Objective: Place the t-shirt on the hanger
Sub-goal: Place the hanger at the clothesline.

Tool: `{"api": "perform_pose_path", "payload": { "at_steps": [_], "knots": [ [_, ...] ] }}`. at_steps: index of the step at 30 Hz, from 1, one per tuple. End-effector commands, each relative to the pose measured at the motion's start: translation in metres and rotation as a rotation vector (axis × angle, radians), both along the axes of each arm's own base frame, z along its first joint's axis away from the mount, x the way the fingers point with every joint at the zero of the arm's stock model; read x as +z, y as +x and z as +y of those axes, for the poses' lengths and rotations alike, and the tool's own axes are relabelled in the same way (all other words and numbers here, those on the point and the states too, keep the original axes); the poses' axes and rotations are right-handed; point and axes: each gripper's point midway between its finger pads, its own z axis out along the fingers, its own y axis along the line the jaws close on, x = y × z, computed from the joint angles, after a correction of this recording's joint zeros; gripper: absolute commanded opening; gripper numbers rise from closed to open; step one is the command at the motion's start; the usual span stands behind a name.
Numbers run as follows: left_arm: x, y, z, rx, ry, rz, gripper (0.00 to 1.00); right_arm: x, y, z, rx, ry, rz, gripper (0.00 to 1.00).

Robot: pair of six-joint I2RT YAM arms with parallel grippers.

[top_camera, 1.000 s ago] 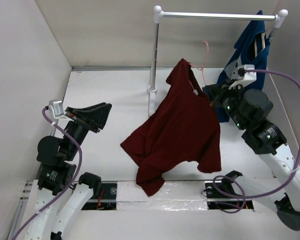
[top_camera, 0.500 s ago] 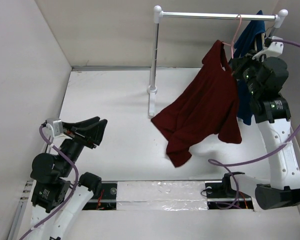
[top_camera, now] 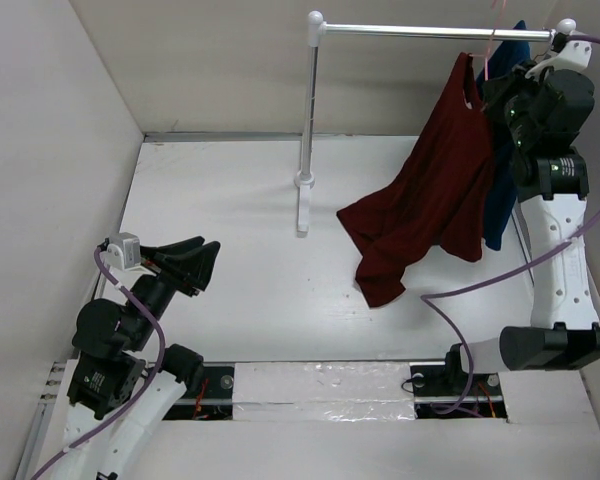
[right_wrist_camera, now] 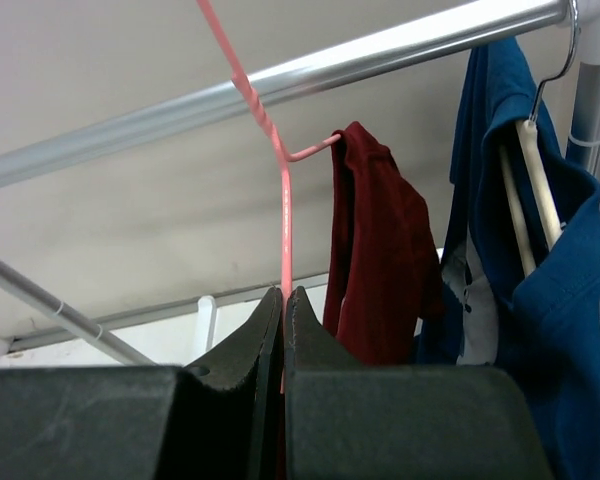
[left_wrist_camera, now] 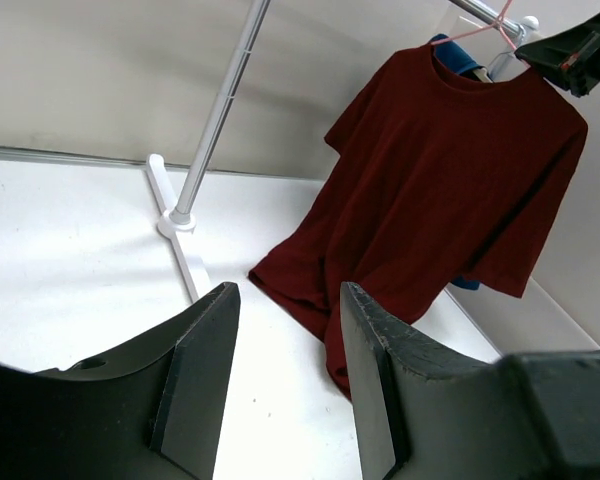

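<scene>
Right gripper [right_wrist_camera: 283,296]: fingers pinched shut on the thin pink wire hanger [right_wrist_camera: 285,215], below its twisted neck. Dark red cloth t-shirt [top_camera: 435,190]: hung on that hanger, hem trailing low over the white table [top_camera: 230,200]. Silver metal rail [right_wrist_camera: 180,108]: beside the neck; whether the hook is seated cannot be told. Left gripper [left_wrist_camera: 285,300]: fingers spread, empty. Step judged: hanging up. Next: settle the hook over the rail, then release.

Left arm folded low, left gripper [top_camera: 206,248] parted, empty. Right arm raised tall, right gripper [right_wrist_camera: 283,295] pinching hanger [right_wrist_camera: 285,200].
</scene>
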Motion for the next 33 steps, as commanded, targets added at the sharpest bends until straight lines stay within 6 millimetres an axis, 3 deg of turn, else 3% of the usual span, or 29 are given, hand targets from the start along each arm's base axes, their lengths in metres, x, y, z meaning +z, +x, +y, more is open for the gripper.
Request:
{"api": "perform_pose_path", "payload": {
  "at_steps": [1, 6, 7, 15, 19, 21, 30, 33],
  "knots": [
    [0.008, -0.001, 0.002, 0.006, -0.001, -0.045, 0.41, 0.041, -0.003, -0.012, -0.013, -0.012, -0.125, 0.0],
    [0.004, 0.001, 0.001, 0.009, 0.007, -0.037, 0.41, 0.03, 0.009, -0.02, 0.019, 0.021, -0.123, 0.0],
    [0.004, 0.001, 0.001, 0.009, 0.007, -0.037, 0.41, 0.027, 0.01, -0.03, 0.0, 0.027, -0.121, 0.0],
    [0.001, 0.005, -0.002, 0.003, 0.02, -0.024, 0.41, 0.009, 0.023, -0.053, -0.001, 0.081, -0.108, 0.0],
    [-0.002, 0.007, -0.003, 0.001, 0.027, -0.018, 0.41, -0.007, 0.027, -0.067, -0.018, 0.094, -0.092, 0.0],
    [-0.002, 0.009, -0.002, 0.01, 0.028, -0.018, 0.41, -0.024, 0.03, -0.071, -0.02, 0.106, -0.069, 0.0],
    [-0.007, 0.014, -0.004, 0.009, 0.042, 0.002, 0.41, -0.062, 0.032, -0.075, -0.032, 0.166, -0.044, 0.0],
    [-0.008, 0.014, -0.004, 0.007, 0.044, 0.007, 0.42, -0.056, 0.025, -0.076, -0.047, 0.169, -0.059, 0.26]
  ]
}}
